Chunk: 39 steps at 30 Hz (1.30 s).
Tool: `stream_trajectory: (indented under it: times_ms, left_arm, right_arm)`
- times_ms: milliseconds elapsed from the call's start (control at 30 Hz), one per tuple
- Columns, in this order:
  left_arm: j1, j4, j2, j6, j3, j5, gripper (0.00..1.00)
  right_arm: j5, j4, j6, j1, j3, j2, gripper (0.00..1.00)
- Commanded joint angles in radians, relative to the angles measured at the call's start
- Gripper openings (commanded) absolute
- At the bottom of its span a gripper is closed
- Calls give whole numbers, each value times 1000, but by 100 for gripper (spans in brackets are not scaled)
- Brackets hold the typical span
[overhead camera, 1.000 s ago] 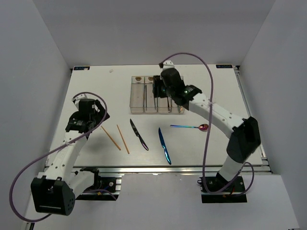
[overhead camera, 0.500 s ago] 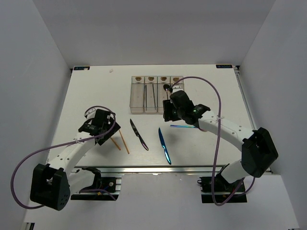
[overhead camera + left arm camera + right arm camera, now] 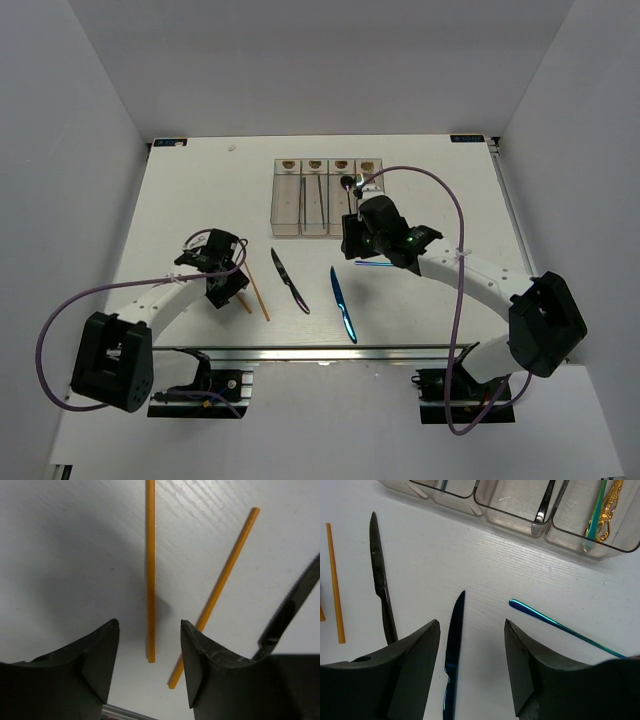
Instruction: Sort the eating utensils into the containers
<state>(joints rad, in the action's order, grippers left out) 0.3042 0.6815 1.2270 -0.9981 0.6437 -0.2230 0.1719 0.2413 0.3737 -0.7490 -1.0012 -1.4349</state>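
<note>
Four joined clear containers [image 3: 287, 215] stand at the back middle, with thin dark sticks, black cutlery [image 3: 545, 502] and a gold piece [image 3: 610, 500] inside. Two tan chopsticks [image 3: 150, 570] [image 3: 225, 575] lie on the table. My left gripper [image 3: 150, 625] is open and low over the near end of the left one. A black knife [image 3: 290, 281] and a blue knife [image 3: 343, 304] lie beside them. My right gripper [image 3: 472, 625] is open and empty above the blue knife [image 3: 452, 650] and a blue-green handle [image 3: 555, 625]. In the top view the right arm mostly hides that piece [image 3: 372, 264].
The containers' near wall [image 3: 510, 525] is just beyond my right gripper. The black knife [image 3: 292, 605] lies right of the chopsticks. The table's near edge with its metal rail [image 3: 330, 352] is close in front of the utensils. White walls enclose the table on three sides.
My left gripper has moved right and down over the chopsticks. My right gripper has drawn back from the containers to above the blue knife and the blue-green handle, now covering the pink-bowled end.
</note>
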Motion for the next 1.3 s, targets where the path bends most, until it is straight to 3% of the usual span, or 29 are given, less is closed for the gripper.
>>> stream_trajectory:
  times_ms: [0, 167, 300, 400, 433, 600, 700, 867, 1033, 1200, 1267]
  left_arm:
    - [6, 7, 38, 27, 5, 21, 61]
    - [7, -19, 97, 33, -10, 45, 55]
    - [7, -33, 150, 46, -7, 79, 39]
    - [7, -16, 170, 55, 7, 80, 34]
    - [7, -11, 172, 56, 10, 76, 27]
    - [7, 0, 210, 82, 11, 66, 20]
    - [6, -8, 238, 90, 5, 80, 1]
    - [6, 0, 151, 93, 17, 50, 0]
    - [6, 10, -44, 147, 50, -15, 0]
    - [7, -8, -144, 194, 57, 10, 0]
    - [7, -81, -175, 242, 48, 89, 0]
  right_arm:
    - [-18, -56, -21, 0, 7, 44, 59]
    - [-23, -62, -32, -1, 26, 63, 58]
    - [-29, -65, -39, 0, 32, 77, 57]
    - [-32, -73, -44, -1, 38, 88, 57]
    - [-35, -76, -45, 0, 41, 91, 57]
    - [-57, -80, -55, -1, 47, 97, 56]
    - [-61, -88, -59, -1, 55, 108, 56]
    - [-110, -117, -64, 0, 70, 117, 56]
    - [-227, -177, -30, -1, 82, 110, 59]
    - [-278, -230, 16, 0, 96, 103, 61]
    - [-276, -266, 52, 0, 96, 96, 62]
